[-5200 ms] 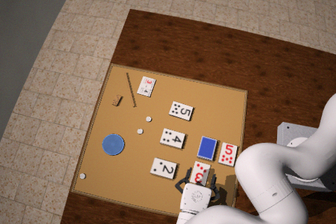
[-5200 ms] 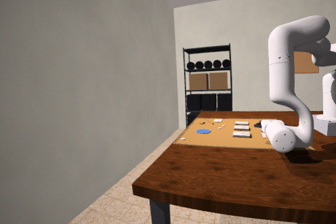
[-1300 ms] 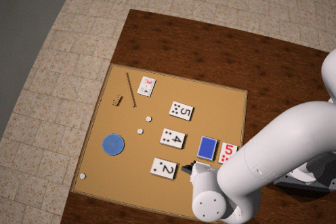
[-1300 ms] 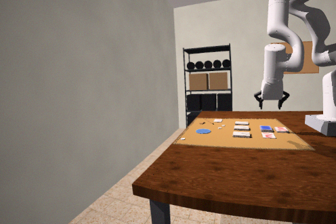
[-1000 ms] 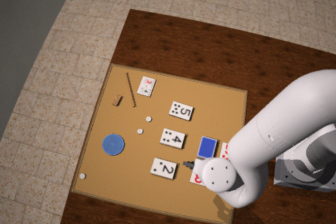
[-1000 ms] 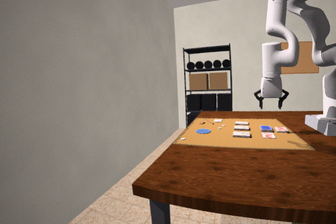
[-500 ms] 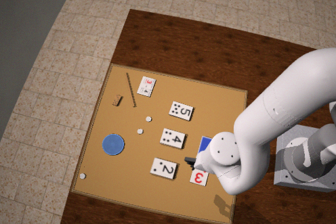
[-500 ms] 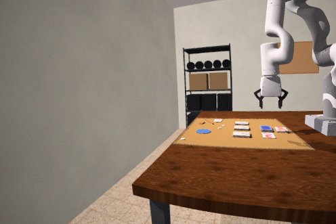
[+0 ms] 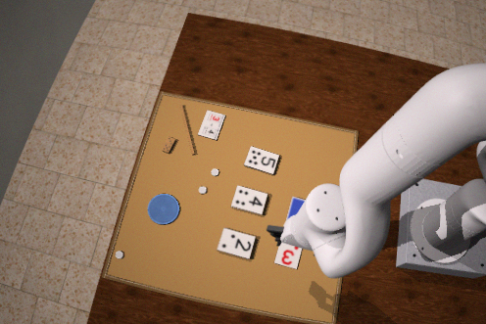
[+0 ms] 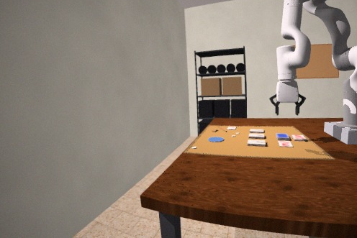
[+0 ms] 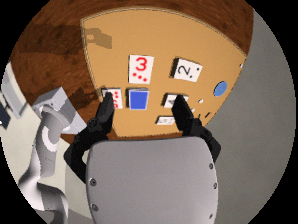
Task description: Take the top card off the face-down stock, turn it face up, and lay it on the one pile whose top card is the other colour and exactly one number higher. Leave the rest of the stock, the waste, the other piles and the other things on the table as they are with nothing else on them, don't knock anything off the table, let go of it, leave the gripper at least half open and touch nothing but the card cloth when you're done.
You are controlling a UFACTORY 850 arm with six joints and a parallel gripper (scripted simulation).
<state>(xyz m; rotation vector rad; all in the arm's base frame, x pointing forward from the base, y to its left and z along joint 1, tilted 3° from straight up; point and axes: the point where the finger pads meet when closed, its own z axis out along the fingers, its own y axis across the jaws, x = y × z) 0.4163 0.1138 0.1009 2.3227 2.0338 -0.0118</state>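
The face-down blue stock (image 9: 295, 206) (image 10: 282, 136) (image 11: 138, 99) lies on the tan card cloth (image 9: 186, 258) (image 10: 230, 150) (image 11: 160, 30). Beside it are a face-up red 3 (image 9: 287, 256) (image 10: 285, 144) (image 11: 141, 69) and a face-up red 5 (image 10: 299, 137) (image 11: 117, 100), the 5 hidden by the arm in the top view. Three piles show a black 5 (image 9: 263, 161) (image 10: 256, 131), a black 4 (image 9: 250, 200) (image 10: 256, 136) and a black 2 (image 9: 237, 244) (image 10: 256, 143) (image 11: 187, 70). My gripper (image 10: 287, 113) (image 11: 144, 100) is wide open and empty, pointing down high above the cards.
A blue disc (image 9: 164, 208) (image 10: 216, 139) (image 11: 220, 89), several small white discs (image 9: 215, 172), a thin stick (image 9: 188, 134), a brown block (image 9: 170, 145) and a white card (image 9: 212, 124) with a red 3 and a dark 4 lie on the cloth's far side from the robot base (image 9: 431, 234).
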